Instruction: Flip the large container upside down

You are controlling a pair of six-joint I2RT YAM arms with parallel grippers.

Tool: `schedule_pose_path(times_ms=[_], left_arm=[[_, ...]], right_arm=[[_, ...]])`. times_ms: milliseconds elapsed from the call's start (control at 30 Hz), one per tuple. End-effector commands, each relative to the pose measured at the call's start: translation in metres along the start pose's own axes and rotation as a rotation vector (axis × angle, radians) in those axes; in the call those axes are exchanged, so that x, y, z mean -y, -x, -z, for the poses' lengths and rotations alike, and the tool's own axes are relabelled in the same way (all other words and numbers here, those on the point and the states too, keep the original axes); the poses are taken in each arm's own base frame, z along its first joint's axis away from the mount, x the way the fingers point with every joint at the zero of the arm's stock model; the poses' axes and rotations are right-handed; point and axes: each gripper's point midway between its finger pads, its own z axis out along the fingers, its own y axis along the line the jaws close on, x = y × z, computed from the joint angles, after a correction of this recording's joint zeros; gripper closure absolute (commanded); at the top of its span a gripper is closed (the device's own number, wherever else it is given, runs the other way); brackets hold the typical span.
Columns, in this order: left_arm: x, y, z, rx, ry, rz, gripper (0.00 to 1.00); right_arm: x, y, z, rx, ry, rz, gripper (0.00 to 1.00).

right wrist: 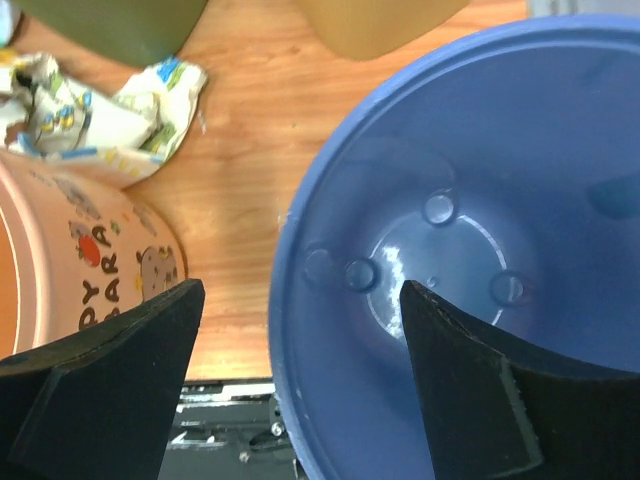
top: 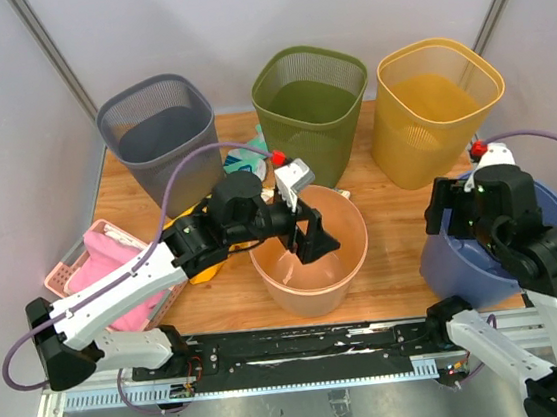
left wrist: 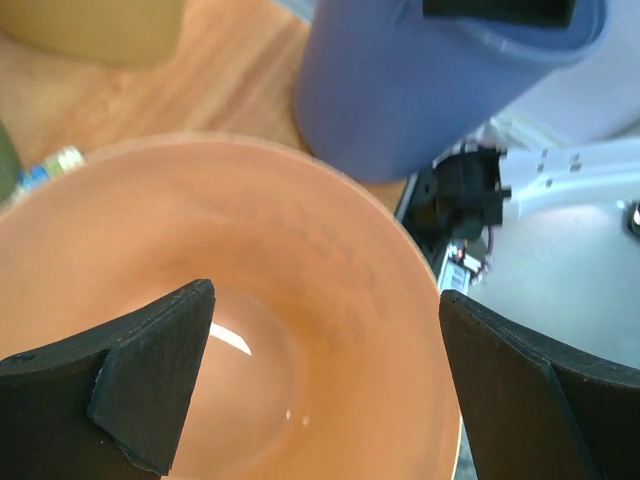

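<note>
Blue bucket (top: 446,268), seemingly larger, upright, mouth up, near right edge; peach bucket (top: 318,290) upright, centre.

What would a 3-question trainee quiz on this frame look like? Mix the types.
1. True or false: the peach bucket and the blue bucket both stand mouth up.
2. The left claw hangs over: A) peach bucket B) blue bucket C) neither.
3. Fill in: the bin between the grey bin and the yellow bin is ____.

Key: 1 true; 2 A; 3 green.
</note>
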Motion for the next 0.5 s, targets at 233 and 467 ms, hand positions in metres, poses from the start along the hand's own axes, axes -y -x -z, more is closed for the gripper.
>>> schedule_pose_path(times_ms=[233,467], left_arm=[[-0.037,-0.089,-0.017,-0.322,0.168,0.092,0.01],[-0.084,-0.107,-0.016,-0.399,0.440,0.095,0.01]], right_arm=[[-0.020,-0.034,-0.036,-0.141,0.048,0.026,0.21],[-0.020,-0.038,-0.042,-0.153,0.039,0.031,0.21]])
